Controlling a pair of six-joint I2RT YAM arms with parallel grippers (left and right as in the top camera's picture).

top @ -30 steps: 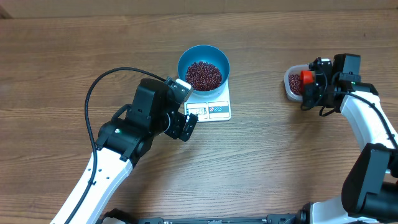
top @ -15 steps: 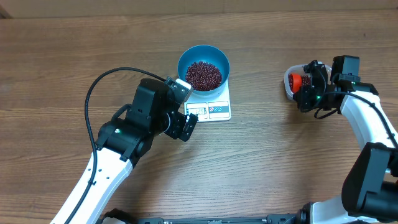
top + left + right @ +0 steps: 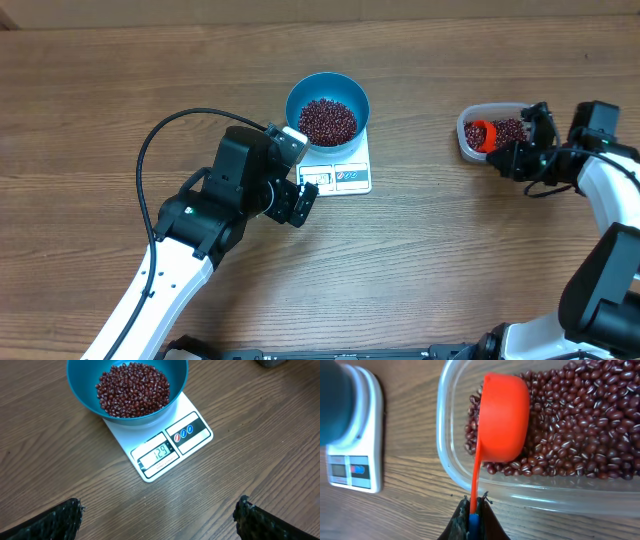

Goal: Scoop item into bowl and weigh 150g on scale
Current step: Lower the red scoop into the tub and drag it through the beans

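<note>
pinching the thin handle of the orange scoop (image 3: 502, 417) in the right tool (image 3: 472, 519), jaws clamped shut on it. holding the scoop's cup down inside the clear container (image 3: 445, 455), smooth outer side turned up toward the wrist camera, lying over the beans (image 3: 580, 425) at the end of the container nearest the scale (image 3: 192, 435). spotting the blue bowl (image 3: 80, 395) sitting squarely on that white scale at the middle of the counter (image 3: 120, 90), carrying a loose mound of the same red-brown beans, well below the rim. catching 129 on the display (image 3: 159, 454), facing the left arm. hovering the left tool (image 3: 300, 200) just short of the scale's display edge, jaws spread wide and gripping nothing, only wood grain showing between the dark fingertips (image 3: 60, 520). keeping the container well apart from bowl and scale, off on the right arm's side of the counter.
</note>
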